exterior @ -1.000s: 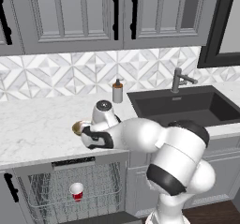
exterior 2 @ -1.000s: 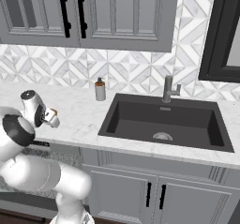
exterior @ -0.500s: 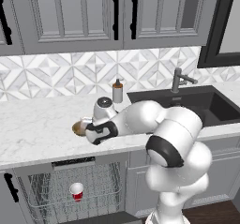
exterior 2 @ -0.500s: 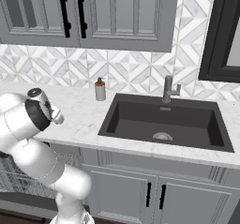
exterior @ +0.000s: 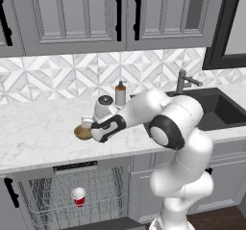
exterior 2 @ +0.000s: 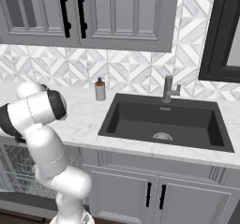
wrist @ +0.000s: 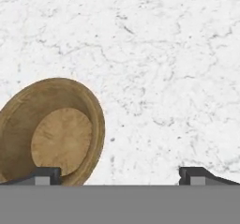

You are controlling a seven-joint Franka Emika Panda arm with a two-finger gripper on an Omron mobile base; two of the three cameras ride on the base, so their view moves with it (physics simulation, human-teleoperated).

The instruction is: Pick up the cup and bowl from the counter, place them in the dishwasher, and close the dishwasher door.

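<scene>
Partly cut off, bowl under wide-open claw, cup in dishwasher

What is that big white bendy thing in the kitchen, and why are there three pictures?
It is a robot arm tidying dishes. Two pictures come from cameras behind it, one on each side. The third looks down from its hand. Its gripper hangs over the white counter with jaws wide open, holding nothing. A brown bowl lies on the counter just below it. A red cup already sits in the open dishwasher rack. A soap bottle stands by the black sink.
</scene>
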